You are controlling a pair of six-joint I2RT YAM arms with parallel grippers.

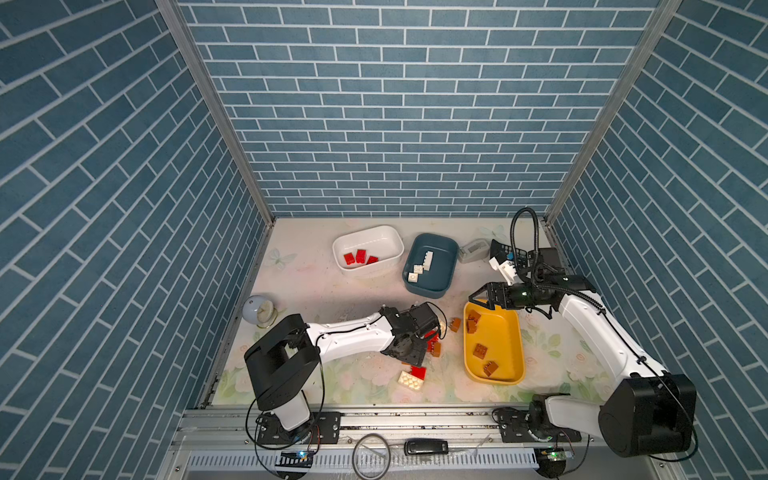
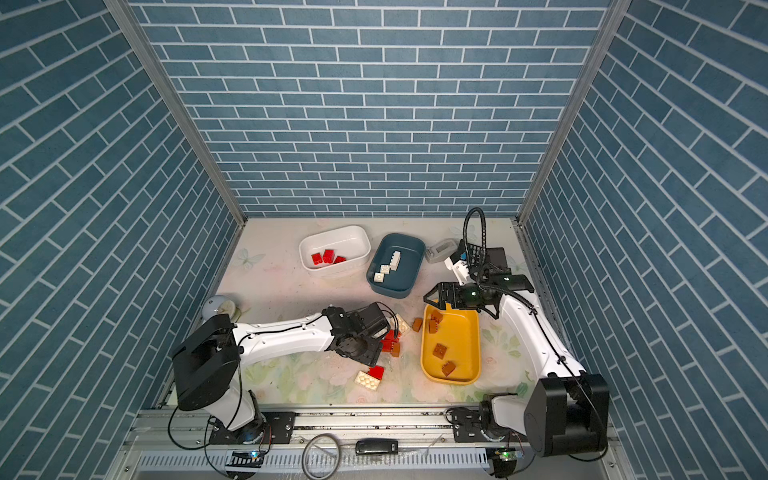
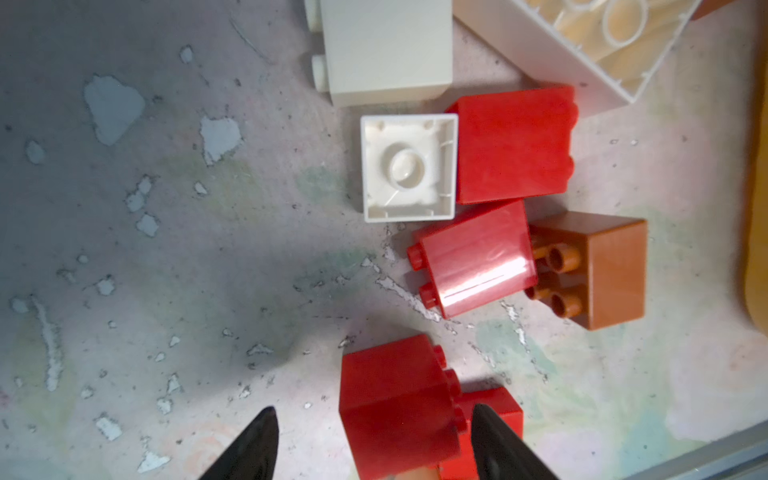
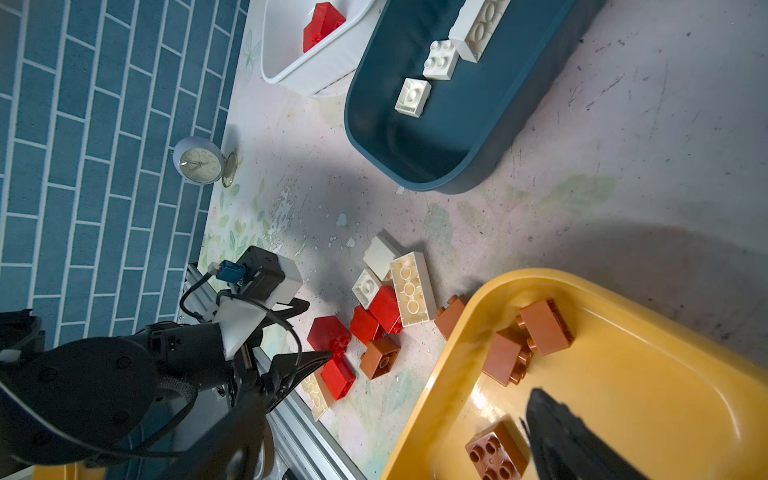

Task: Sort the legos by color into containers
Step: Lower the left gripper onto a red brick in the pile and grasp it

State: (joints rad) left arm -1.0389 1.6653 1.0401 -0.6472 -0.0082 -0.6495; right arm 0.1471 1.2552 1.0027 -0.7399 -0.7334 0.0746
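Note:
My left gripper (image 3: 374,434) is open low over the loose pile. A red lego (image 3: 390,399) lies between its jaws, with a gap at one finger. Beyond it lie two more red legos (image 3: 473,257), a brown one (image 3: 611,270) and an upturned cream one (image 3: 409,168). The white container (image 1: 376,229) holds three red legos, the teal container (image 1: 442,257) cream ones, the yellow container (image 1: 505,332) several brown ones. My right gripper (image 1: 484,299) hangs open and empty over the yellow container's far end. A brown lego (image 1: 456,324) sits just left of that container.
A cream plate lego (image 1: 411,380) and a red one (image 1: 417,371) lie toward the front. A round clock (image 1: 259,309) stands by the left wall. A grey tape dispenser (image 1: 473,250) and a black calculator (image 1: 509,253) sit at the back right. An aluminium rail (image 1: 415,415) bounds the front.

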